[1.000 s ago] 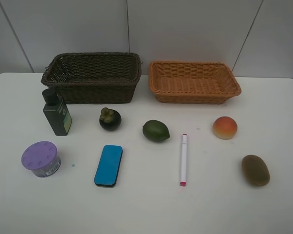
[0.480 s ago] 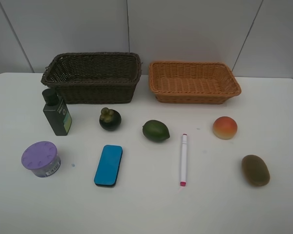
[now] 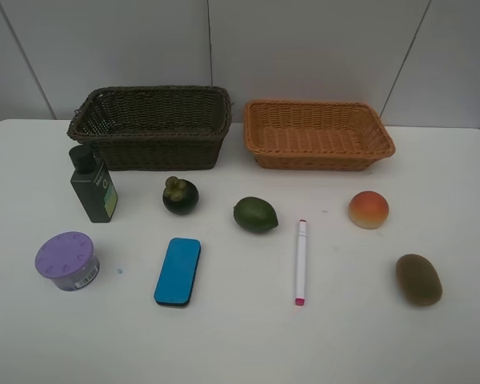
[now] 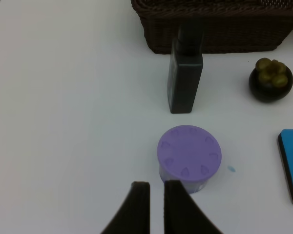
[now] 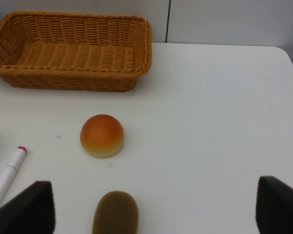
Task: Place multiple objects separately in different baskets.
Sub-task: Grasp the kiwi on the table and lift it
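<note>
Left wrist view: the frame edge cuts off the dark brown wicker basket (image 4: 210, 34), leaving only its near wall. The blue rectangular eraser (image 4: 292, 163) is cropped to its left long side. The left gripper (image 4: 156, 184) hides part of the base of the purple-lidded round tub (image 4: 189, 157).

Right wrist view: the brown fuzzy kiwi (image 5: 115, 213) and the white marker (image 5: 7, 175) are cropped. The right gripper (image 5: 154, 181) shows its finger ends only.

Exterior high view: the tub's label print is too small to read.

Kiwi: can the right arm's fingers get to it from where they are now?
Probably yes. The right fingers stand wide open, and the kiwi lies in front of them, in line with their gap. The peach and marker sit apart from it, so nothing seems to block the way.
</note>
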Controlling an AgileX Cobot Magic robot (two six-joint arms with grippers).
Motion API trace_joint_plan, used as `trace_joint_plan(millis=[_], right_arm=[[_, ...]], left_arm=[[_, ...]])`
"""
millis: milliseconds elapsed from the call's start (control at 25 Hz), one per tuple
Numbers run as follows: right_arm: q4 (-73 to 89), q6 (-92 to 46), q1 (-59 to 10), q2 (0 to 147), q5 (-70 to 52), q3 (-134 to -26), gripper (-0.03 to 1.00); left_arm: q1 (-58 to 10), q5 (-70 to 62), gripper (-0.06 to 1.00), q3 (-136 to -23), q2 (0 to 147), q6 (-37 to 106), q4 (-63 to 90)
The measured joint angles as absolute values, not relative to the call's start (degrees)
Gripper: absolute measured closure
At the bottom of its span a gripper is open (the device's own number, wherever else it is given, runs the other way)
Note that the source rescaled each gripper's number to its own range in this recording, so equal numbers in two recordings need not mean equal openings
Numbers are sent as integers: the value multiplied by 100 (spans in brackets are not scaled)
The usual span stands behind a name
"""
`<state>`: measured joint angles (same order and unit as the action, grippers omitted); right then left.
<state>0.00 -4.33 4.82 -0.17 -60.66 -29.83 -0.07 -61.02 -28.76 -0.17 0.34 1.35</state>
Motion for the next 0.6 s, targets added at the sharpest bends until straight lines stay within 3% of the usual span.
trace_joint_plan(millis=[600], right_arm=[[0,-433,482,-17,-6066,-2983,-3]], left_arm=[[-7,-6102,94,-2876,-17,0,135]])
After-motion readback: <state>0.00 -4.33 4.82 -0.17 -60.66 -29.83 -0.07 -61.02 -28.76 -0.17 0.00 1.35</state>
